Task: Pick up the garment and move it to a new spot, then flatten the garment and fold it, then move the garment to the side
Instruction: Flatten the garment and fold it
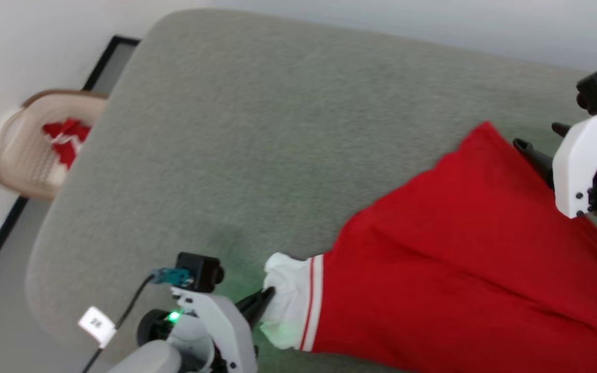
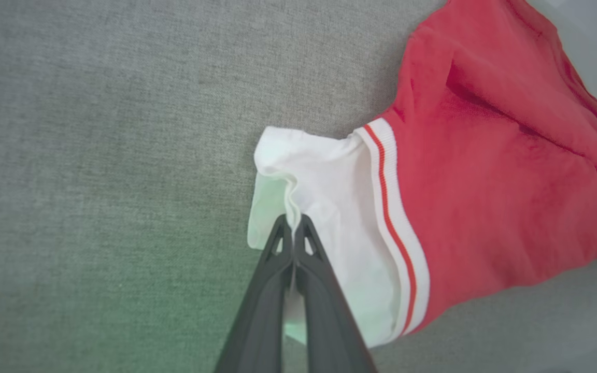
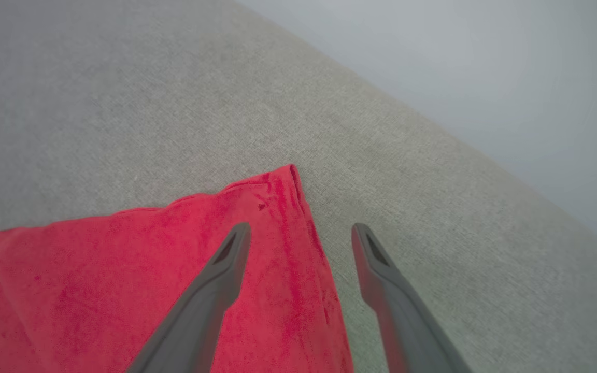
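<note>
garment (image 1: 459,248): red knit cloth, matt, soft, slight nap; creased betw. the claws.
sleeve (image 2: 329,197): white cloth, thin, matt; ribbed red/white trim; pinched at left claw (image 2: 294,221) tips.
left claw: dark plastic, matt, smooth.
right claw (image 3: 301,229): same dark matt plastic.
housing (image 1: 578,166): behind right claw, white plastic, glossy.
table top (image 1: 252,129): grey-green woven fabric, coarse, matt, under both claws.
basket (image 1: 18,160): well beyond left claw, beige plastic, perforated, dull sheen.
</note>
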Available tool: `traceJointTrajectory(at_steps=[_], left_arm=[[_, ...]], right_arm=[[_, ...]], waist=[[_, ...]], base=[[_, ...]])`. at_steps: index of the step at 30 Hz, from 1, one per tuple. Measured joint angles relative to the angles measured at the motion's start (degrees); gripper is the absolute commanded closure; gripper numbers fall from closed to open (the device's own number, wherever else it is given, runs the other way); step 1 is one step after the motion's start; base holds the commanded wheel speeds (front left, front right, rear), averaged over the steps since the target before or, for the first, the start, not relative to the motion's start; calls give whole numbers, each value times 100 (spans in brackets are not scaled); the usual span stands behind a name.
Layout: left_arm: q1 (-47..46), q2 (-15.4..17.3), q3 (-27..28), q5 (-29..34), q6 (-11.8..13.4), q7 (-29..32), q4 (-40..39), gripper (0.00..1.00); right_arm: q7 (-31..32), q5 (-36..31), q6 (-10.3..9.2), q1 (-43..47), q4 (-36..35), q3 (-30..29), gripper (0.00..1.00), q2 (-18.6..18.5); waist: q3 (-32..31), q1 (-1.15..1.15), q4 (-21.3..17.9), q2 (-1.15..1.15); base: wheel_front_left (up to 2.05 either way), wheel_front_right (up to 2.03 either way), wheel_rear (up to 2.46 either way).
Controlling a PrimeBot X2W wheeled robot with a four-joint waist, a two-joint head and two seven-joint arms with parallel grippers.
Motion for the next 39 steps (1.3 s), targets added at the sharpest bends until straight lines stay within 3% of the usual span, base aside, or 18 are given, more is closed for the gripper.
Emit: traceJointTrajectory(at_steps=[9,15,17,22,28,39], left_arm=[[-342,-478,-258,92,-361,40,360,100],[-454,-637,-324,94,-519,26,572,100],[-470,-662,-324,93,-565,3,678,100],[-519,-705,-323,81,-615,-1,820,100],[-738,-524,-312,66,-716,221,815,100],[-2293,252,-87,310,-715,1344,582,100]], right_arm=[[392,605,0,-829,1378,1214,0,-397],[726,839,1,-1165,1775,1725,3,-579],[1146,1039,0,-1402,1896,1996,100,-628],[1405,1350,1,-1632,2063,2143,100,-687],[1335,1562,1,-1747,2089,2275,100,-645],[439,1937,1,-1969,1647,2370,100,-726]], waist=[[284,0,690,0],[441,0,1009,0],[549,0,1108,-1],[639,0,1175,0],[571,0,1022,0],[114,0,459,0]], base=[[0,0,0],[0,0,0],[0,0,0],[0,0,0],[0,0,0],[0,0,0]])
